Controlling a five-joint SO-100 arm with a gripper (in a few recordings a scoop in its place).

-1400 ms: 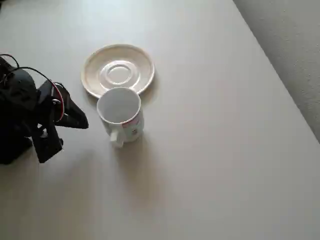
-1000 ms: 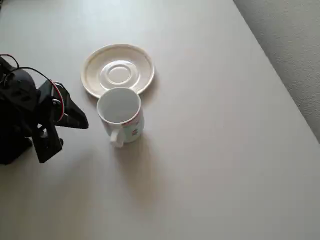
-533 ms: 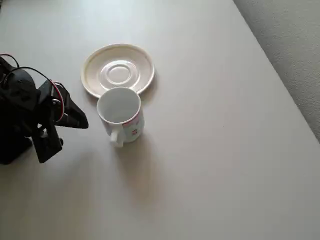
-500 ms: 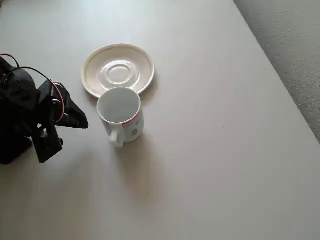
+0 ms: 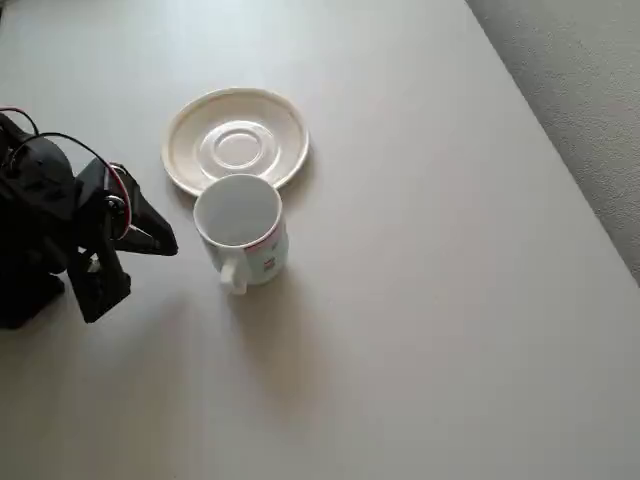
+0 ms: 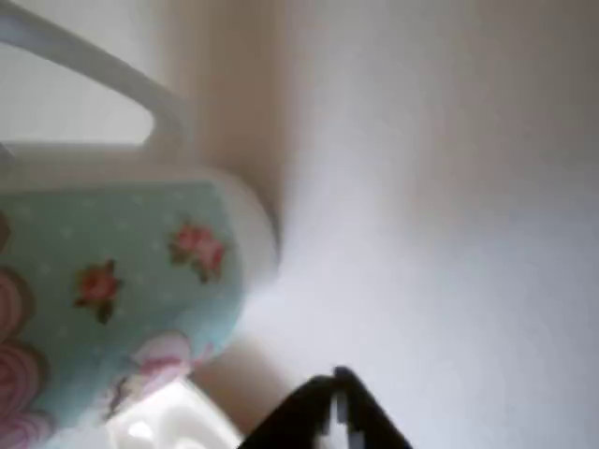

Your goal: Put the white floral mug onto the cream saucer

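Note:
The white floral mug (image 5: pixel 240 230) stands upright on the table with its handle toward the picture's bottom. Its rim overlaps the near edge of the cream saucer (image 5: pixel 236 140) as seen from overhead. The saucer holds nothing. My black gripper (image 5: pixel 165 242) is left of the mug and apart from it, its tip pointing at the mug and its fingers together. The wrist view lies on its side. There the mug (image 6: pixel 122 281) shows a teal band with pink roses, the gripper (image 6: pixel 334 416) tip is at the bottom edge, and a glossy white rim of the saucer (image 6: pixel 159 423) lies beside it.
The pale table (image 5: pixel 420 300) stretches right and toward the picture's bottom. Its right edge (image 5: pixel 560 170) runs diagonally, with grey carpet beyond. The arm's black body (image 5: pixel 40 240) with red wires sits at the left edge.
The arm's wrist has shifted a little near the left edge. The mug and saucer have not moved.

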